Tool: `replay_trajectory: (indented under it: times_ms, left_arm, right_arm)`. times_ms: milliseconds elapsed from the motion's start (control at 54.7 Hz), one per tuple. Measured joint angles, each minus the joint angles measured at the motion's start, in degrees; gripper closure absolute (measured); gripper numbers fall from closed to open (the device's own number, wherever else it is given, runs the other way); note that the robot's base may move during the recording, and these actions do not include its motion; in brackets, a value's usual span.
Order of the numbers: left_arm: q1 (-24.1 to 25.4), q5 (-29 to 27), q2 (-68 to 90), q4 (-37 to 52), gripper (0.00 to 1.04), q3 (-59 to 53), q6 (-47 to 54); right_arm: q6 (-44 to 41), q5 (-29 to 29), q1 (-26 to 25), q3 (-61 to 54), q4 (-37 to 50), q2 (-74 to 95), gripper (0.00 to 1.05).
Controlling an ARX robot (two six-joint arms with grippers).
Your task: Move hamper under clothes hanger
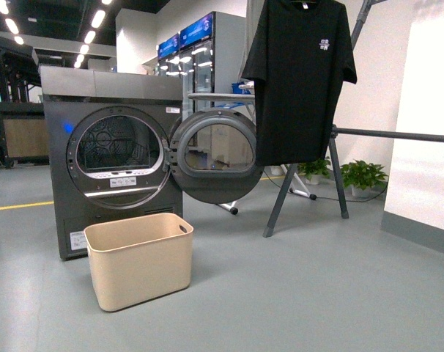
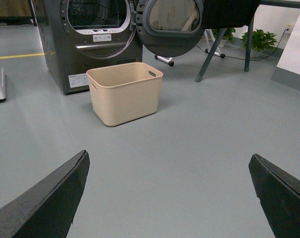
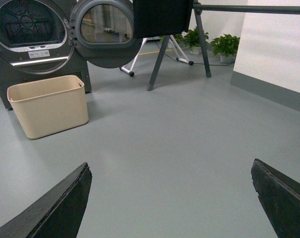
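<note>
My left pincer was spread wide, pinching nothing, and my right pincer gaped likewise above the grey floor. The beige rectangular plastic hamper sat at my eleven o'clock, just before the dark grey dryer, whose round door hung open. The dark grey metal clothes hanger, bearing a black T-shirt, stood at one o'clock, well apart from the hamper.

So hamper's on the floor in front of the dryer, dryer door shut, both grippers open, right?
No: the dryer door is swung open, per the front view. Rest holds: hamper on the floor before the dryer, left gripper and right gripper open.
</note>
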Motion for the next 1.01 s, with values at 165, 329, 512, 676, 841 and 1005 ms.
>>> replay_trajectory:
  times_ms: [165, 329, 512, 676, 841, 1005]
  left_arm:
    - [0.0, 0.0, 0.0, 0.0, 0.07, 0.0, 0.02]
    - [0.0, 0.0, 0.0, 0.0, 0.07, 0.0, 0.0]
    - [-0.02, 0.0, 0.0, 0.0, 0.07, 0.0, 0.0]
    - [0.0, 0.0, -0.02, 0.0, 0.07, 0.0, 0.0]
    - [-0.02, 0.0, 0.04, -0.02, 0.07, 0.0, 0.0]
    - [0.0, 0.02, 0.04, -0.02, 0.07, 0.0, 0.02]
  right_arm:
    - [0.0, 0.0, 0.0, 0.0, 0.0, 0.0, 0.08]
    - [0.0, 0.0, 0.0, 0.0, 0.0, 0.0, 0.08]
    - [0.0, 0.0, 0.0, 0.0, 0.0, 0.0, 0.08]
    - [0.0, -0.02, 0.0, 0.0, 0.0, 0.0, 0.08]
    - [0.0, 0.09, 0.0, 0.0, 0.0, 0.0, 0.08]
    - [0.0, -0.02, 0.0, 0.0, 0.0, 0.0, 0.08]
